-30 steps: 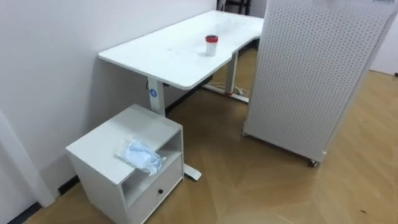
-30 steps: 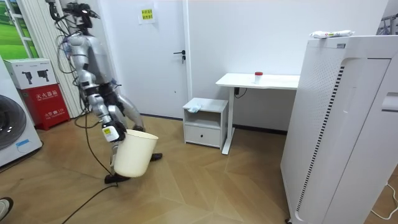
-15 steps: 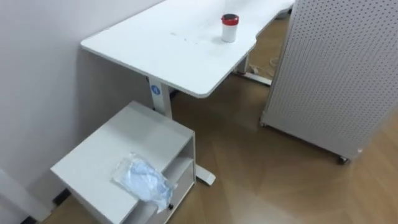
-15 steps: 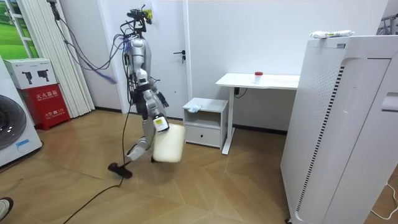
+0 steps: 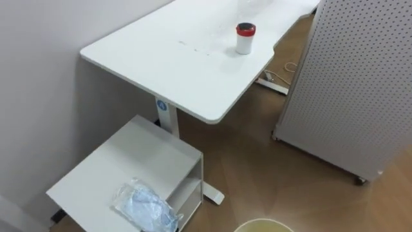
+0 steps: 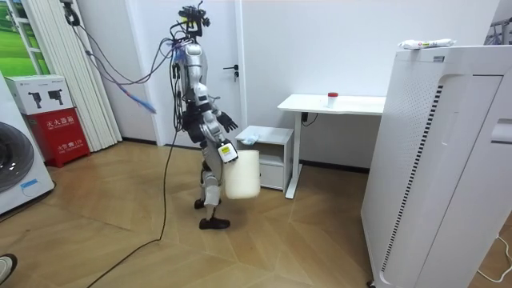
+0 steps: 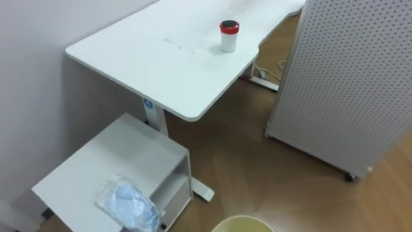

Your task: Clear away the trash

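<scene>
A crumpled bluish plastic bag [image 5: 145, 206] [image 7: 125, 205] lies on the near front corner of a low white cabinet [image 5: 122, 164]. On the white desk [image 5: 187, 61] behind it stands a small white cup with a red lid [image 5: 244, 38] [image 7: 228, 35]. In the room view I stand just short of the cabinet [image 6: 268, 136]. My right hand [image 6: 226, 152] grips the rim of a cream bin [image 6: 242, 174] that hangs at my thigh. The bin's rim [image 5: 261, 225] shows at the bottom edge of the eye views. My left hand [image 6: 227, 122] is raised at waist height with its fingers spread.
A tall white perforated unit on castors [image 5: 360, 84] stands to the right of the desk, with wood floor [image 5: 270, 174] between them. A white wall runs along the left. The room view's left holds a washing machine [image 6: 20, 168] and a red box [image 6: 60, 132].
I have walked across the room to the cabinet, carrying the bin. The eye views have closed in on the cabinet and desk, and the bin's rim has come into the bottom edge.
</scene>
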Controlling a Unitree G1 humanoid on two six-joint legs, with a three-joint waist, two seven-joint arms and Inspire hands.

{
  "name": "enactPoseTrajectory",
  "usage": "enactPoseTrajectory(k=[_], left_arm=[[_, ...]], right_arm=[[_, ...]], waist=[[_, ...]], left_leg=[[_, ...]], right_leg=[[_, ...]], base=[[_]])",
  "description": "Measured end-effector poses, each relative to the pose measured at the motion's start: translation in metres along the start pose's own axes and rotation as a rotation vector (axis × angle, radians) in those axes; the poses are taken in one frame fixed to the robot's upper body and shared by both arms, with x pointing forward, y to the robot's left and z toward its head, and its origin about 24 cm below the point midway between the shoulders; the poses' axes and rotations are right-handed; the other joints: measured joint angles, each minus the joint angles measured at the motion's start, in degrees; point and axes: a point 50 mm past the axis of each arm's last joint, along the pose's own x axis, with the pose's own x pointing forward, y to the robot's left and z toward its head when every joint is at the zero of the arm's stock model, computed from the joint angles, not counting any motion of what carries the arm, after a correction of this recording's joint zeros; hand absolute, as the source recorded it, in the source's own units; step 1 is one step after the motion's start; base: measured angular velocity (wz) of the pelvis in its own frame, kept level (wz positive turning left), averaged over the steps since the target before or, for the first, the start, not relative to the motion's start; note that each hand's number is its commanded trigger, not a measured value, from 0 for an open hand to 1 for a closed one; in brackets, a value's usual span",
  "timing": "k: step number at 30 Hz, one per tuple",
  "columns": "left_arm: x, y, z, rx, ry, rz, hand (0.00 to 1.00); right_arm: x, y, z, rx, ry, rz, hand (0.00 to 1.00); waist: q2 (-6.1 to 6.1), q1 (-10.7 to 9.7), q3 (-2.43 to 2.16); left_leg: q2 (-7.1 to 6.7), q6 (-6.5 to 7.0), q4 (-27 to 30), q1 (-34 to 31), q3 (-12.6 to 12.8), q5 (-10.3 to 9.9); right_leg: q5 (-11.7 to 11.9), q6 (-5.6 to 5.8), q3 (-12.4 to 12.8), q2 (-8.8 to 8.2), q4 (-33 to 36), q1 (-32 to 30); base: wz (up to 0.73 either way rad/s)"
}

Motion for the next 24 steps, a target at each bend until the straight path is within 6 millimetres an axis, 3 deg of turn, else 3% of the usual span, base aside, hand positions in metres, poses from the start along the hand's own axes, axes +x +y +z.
enactPoseTrajectory(k=[4, 6, 8, 11, 15, 18, 24], left_arm=[[0.002, 0.002, 0.009, 0.014, -0.042, 0.028, 0.0], [0.008, 0.003, 0.028, 0.008, -0.093, 0.057, 0.0], [0.01, 0.002, 0.039, 0.015, -0.134, 0.064, 0.0], [0.015, 0.003, 0.062, 0.025, -0.212, 0.088, 0.0], [0.018, 0.003, 0.084, 0.025, -0.274, 0.113, 0.0], [0.02, 0.005, 0.091, 0.017, -0.285, 0.136, 0.0], [0.022, 0.007, 0.106, 0.001, -0.313, 0.161, 0.0]], right_arm=[[0.001, 0.0, 0.006, -0.022, -0.013, 0.007, 1.0], [0.003, 0.006, 0.015, -0.068, -0.033, 0.037, 1.0], [0.005, 0.009, 0.023, -0.09, -0.051, 0.046, 1.0], [0.007, 0.014, 0.037, -0.123, -0.081, 0.061, 1.0], [0.009, 0.017, 0.052, -0.162, -0.107, 0.072, 1.0], [0.01, 0.019, 0.061, -0.179, -0.118, 0.08, 1.0], [0.011, 0.026, 0.073, -0.223, -0.155, 0.101, 1.0]], waist=[[-0.28, -0.2, 0.34], [-0.79, -0.3, 1.28], [-0.78, -0.8, 1.6], [-0.36, -1.7, 2.18], [1.06, -2.0, 3.07], [1.59, -2.2, 3.26], [1.23, -3.2, 3.54]], left_leg=[[0.88, -0.48, -1.0, 0.4, -0.3, 0.3], [1.05, -0.72, -1.5, -0.2, -0.2, 0.4], [1.04, -0.73, -1.5, -0.8, -0.2, 0.4], [0.98, -0.71, -1.0, -2.9, -0.7, 0.4], [1.08, -0.71, -0.3, -5.5, -0.8, 0.4], [1.13, -0.72, 1.0, -7.5, -0.6, 0.4], [1.29, -0.71, 1.9, -10.2, 0.3, 0.4]], right_leg=[[0.1, -0.12, 0.0, 0.71, -0.7, 0.1], [0.2, -0.49, 0.0, 0.89, -1.3, -0.4], [0.3, -0.62, -0.4, 0.89, -1.4, -0.8], [0.5, -0.7, -0.8, 0.84, -1.4, -2.2], [0.8, -0.76, -0.3, 0.95, -1.1, -4.8], [0.8, -0.79, 0.1, 0.82, 0.0, -7.0], [0.7, -0.86, 0.5, 0.58, 1.9, -10.5]], base=[[0.0], [0.0], [0.03], [0.07], [-0.02], [-0.03], [-0.05]])
